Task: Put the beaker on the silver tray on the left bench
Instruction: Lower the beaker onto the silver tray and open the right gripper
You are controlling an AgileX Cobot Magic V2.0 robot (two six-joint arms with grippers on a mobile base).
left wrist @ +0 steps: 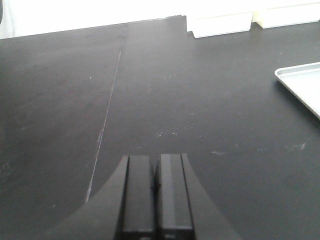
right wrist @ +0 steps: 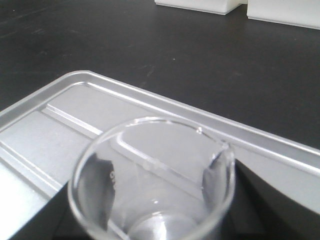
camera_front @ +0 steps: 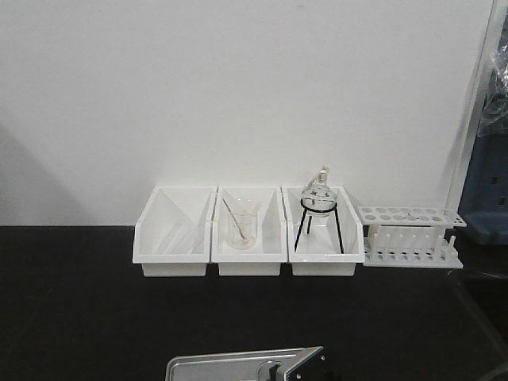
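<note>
The beaker, small and clear with a round rim, fills the bottom of the right wrist view. My right gripper is shut on it, with a dark finger on each side. Under and behind the beaker lies the silver tray, shiny with a raised rim, on the black left bench. I cannot tell whether the beaker touches the tray. The tray shows at the bottom edge of the front view. My left gripper is shut and empty over bare worktop, with the tray's corner to its right.
Three white bins stand in a row against the white wall. The middle bin holds a beaker with a pink rod, and the right bin holds a flask on a black tripod. A white test-tube rack stands further right.
</note>
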